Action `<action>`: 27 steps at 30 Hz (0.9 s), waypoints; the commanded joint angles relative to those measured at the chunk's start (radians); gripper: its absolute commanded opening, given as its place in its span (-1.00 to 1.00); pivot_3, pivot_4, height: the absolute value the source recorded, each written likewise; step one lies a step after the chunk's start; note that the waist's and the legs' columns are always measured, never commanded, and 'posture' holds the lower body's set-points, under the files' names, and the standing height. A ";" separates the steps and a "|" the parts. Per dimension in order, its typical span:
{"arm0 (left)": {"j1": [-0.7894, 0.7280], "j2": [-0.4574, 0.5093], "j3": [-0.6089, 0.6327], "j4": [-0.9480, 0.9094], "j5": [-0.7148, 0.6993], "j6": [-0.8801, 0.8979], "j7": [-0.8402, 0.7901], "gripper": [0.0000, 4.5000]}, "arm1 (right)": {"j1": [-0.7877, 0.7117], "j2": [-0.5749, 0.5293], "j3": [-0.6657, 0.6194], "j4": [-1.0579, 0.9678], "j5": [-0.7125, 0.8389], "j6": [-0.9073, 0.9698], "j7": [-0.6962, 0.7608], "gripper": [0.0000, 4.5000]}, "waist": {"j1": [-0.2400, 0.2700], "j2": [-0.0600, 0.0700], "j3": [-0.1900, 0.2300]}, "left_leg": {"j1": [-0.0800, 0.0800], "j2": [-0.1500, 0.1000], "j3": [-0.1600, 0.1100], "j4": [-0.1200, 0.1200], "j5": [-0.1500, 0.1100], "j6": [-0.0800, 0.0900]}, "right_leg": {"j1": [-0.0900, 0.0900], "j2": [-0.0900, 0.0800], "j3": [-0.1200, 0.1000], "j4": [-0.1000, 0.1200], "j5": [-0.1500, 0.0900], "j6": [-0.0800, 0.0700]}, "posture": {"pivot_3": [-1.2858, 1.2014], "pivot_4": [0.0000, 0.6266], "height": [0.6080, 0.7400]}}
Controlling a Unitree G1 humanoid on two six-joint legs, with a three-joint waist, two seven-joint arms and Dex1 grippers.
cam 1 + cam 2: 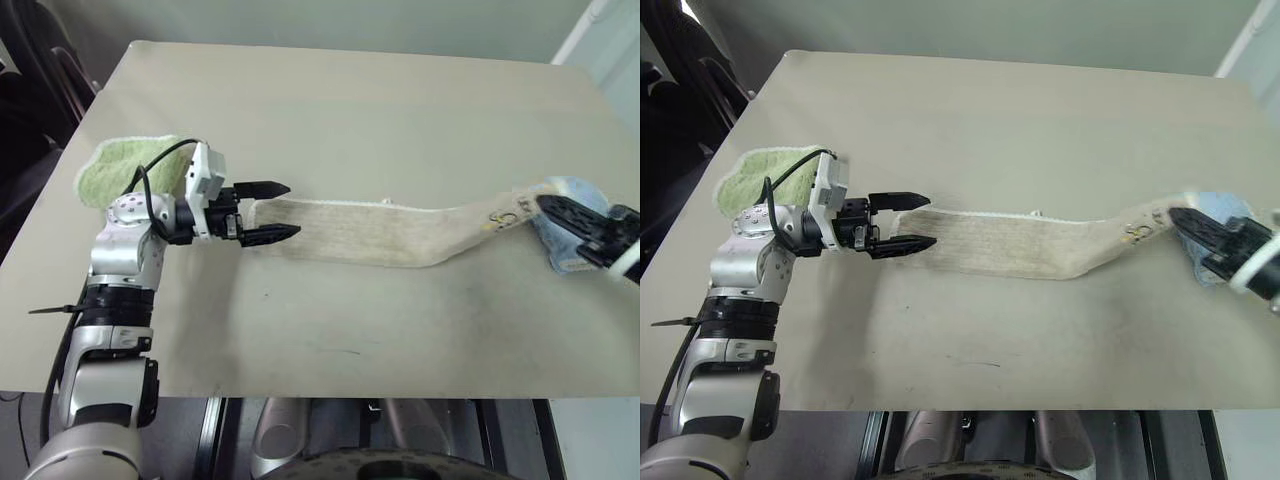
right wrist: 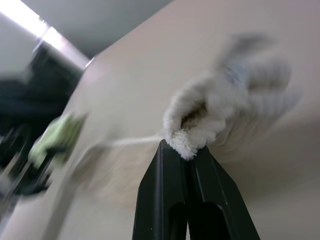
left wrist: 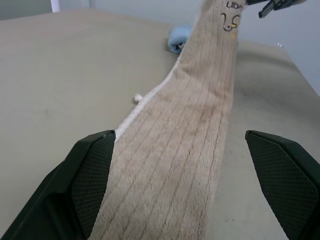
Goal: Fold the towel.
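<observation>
Towel [image 1: 380, 232] end pinched in right gripper [image 2: 186, 150], seemingly lifted.

The left arm [image 1: 110, 300] is all brushed silver, chunky rounded segments joined by black bands, and a black zip tie sticks out sideways near the middle joint. A round silver wrist joint [image 1: 128, 212] has small dark screw holes dotted round it. A thin black cable loops up to a white boxy camera module [image 1: 205, 177]. The left gripper [image 1: 270, 211] has two black pointed fingers with cross-hatched pads. The right gripper [image 1: 1185, 222] is matte black too, with a white band behind.
</observation>
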 commanded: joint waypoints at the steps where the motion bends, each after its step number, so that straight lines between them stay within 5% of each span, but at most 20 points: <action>1: -0.022 -0.008 0.015 -0.028 -0.014 0.001 0.009 1.00 | -0.075 -0.012 0.109 -0.122 -0.062 0.021 0.069 -0.99 | -0.001 0.000 0.000 | 0.000 0.000 0.000 0.000 0.000 0.000 | 0.000 0.000 0.000 0.000 0.000 0.000 | 0.03 -0.52 0.36; 11: -0.026 -0.030 0.001 -0.024 0.006 -0.023 0.021 1.00 | -0.242 0.098 0.466 -0.178 -0.374 0.076 0.142 -0.99 | -0.001 0.000 0.000 | 0.001 0.000 0.001 0.001 0.003 0.001 | 0.002 0.000 0.000 0.000 0.001 -0.001 | 0.03 -0.52 0.36; 27: -0.032 -0.033 -0.012 -0.016 0.032 -0.042 0.018 1.00 | -0.361 0.324 0.523 -0.050 -0.626 0.170 0.066 -0.99 | -0.005 0.000 0.000 | 0.002 0.000 0.002 0.000 0.004 0.000 | 0.001 -0.001 0.000 0.000 0.000 -0.006 | 0.03 -0.52 0.36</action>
